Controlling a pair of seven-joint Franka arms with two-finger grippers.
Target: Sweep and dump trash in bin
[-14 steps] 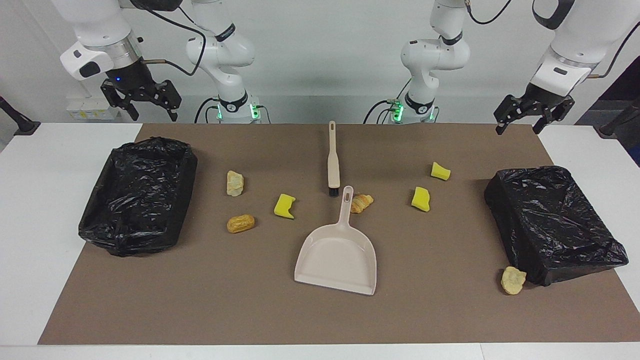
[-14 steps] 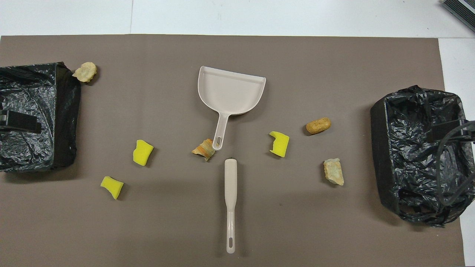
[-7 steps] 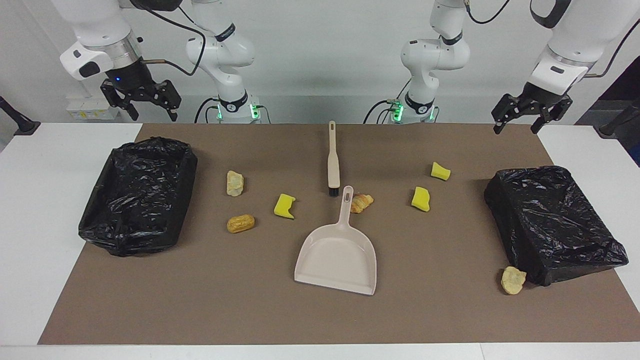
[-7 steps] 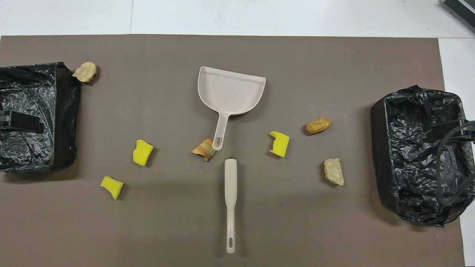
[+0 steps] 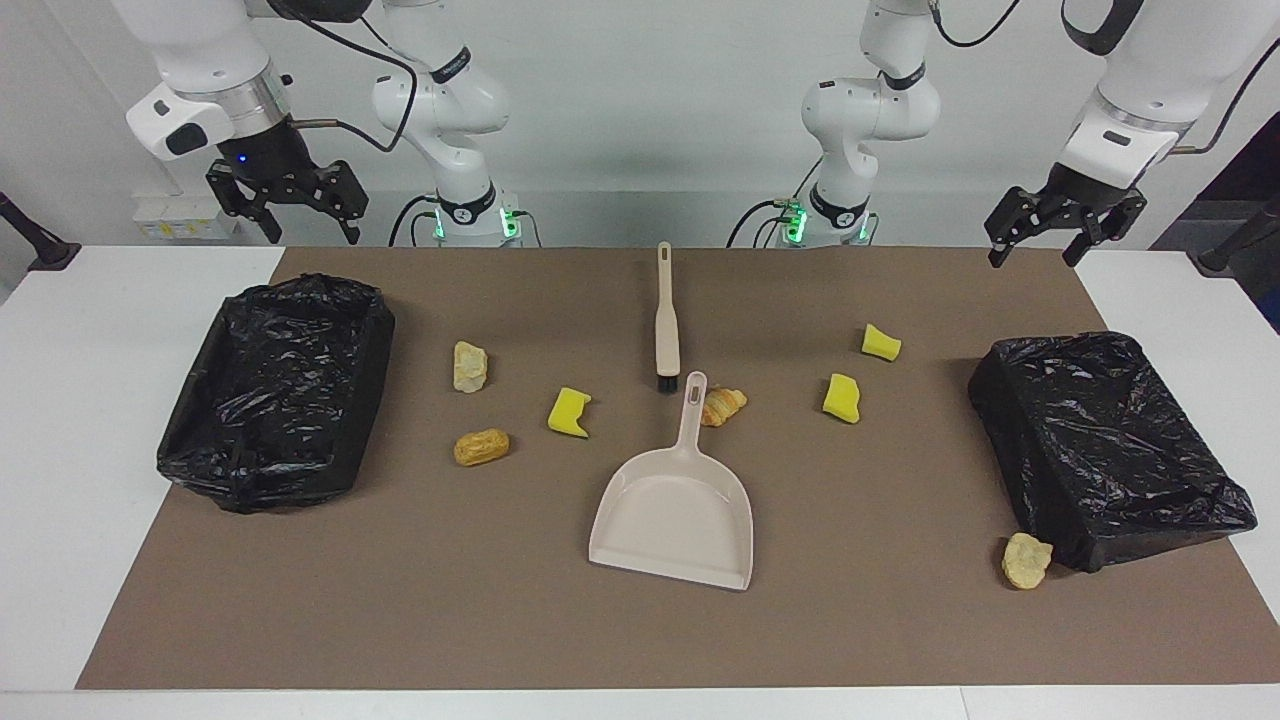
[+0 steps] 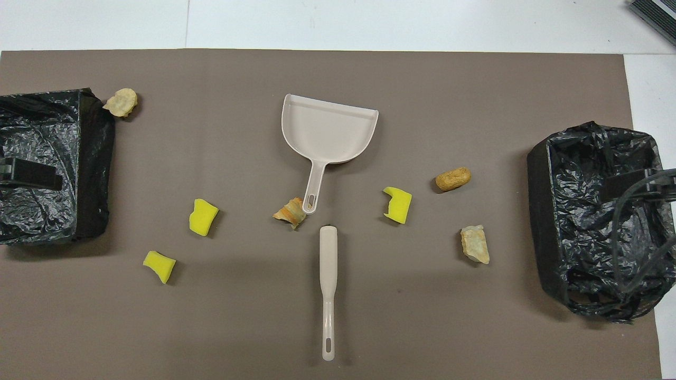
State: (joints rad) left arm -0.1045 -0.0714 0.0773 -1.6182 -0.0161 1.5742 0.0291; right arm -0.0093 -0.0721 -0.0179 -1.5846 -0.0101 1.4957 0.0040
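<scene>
both grippers hovering spread, nothing swept yet

facing view: the right gripper (image 5: pixel 285 205) is drifting slightly inward above the right arm's bin (image 5: pixel 280 390), and the left gripper (image 5: pixel 1065 225) is holding still above the left arm's bin (image 5: pixel 1105 445), both with fingers spread and holding nothing, so sweeping is not begun; the brush (image 5: pixel 666 320) and dustpan (image 5: pixel 678 500) are lying untouched, the croissant (image 5: pixel 722 405) touching the dustpan handle. overhead view: sponge chunks (image 6: pixel 203 216), a roll (image 6: pixel 453 179) and crumbly lumps (image 6: pixel 475 244) are lying scattered on the mat (image 6: pixel 475 84) around the tools, one lump (image 6: pixel 121 102) just beside the left arm's bin.
</scene>
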